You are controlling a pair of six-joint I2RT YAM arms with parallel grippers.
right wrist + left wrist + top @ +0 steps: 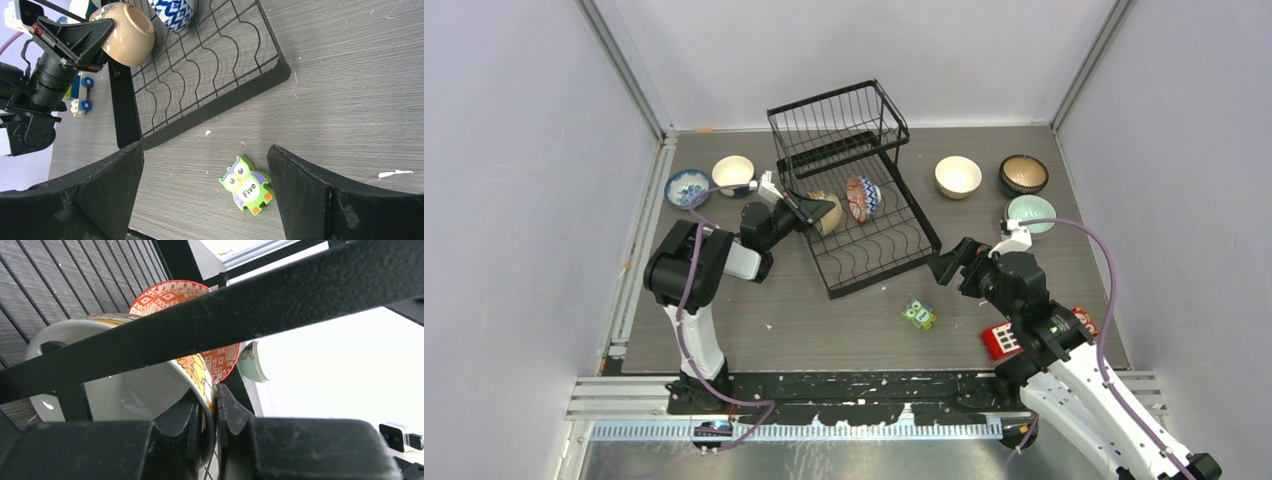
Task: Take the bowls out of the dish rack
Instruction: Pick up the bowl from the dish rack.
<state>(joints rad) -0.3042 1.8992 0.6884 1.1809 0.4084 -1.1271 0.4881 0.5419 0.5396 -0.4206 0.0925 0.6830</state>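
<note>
The black wire dish rack (879, 250) stands mid-table. In its lower tray a tan bowl (829, 213) lies on its side, and my left gripper (809, 209) is shut on its rim. In the left wrist view the rim sits pinched between the two fingers of the left gripper (216, 410). A red-patterned bowl (862, 198) stands on edge just behind it. My right gripper (946, 267) hovers open off the rack's near right corner, holding nothing. Below the right gripper (205, 195) is the table with a green owl toy on it.
A blue-patterned bowl (688, 187) and a cream bowl (733, 174) sit left of the rack. A cream bowl (958, 176), a dark teal bowl (1024, 174) and a mint bowl (1031, 213) sit to its right. A green owl toy (246, 185) lies near the right fingers. A red block (1001, 340) lies by the right arm.
</note>
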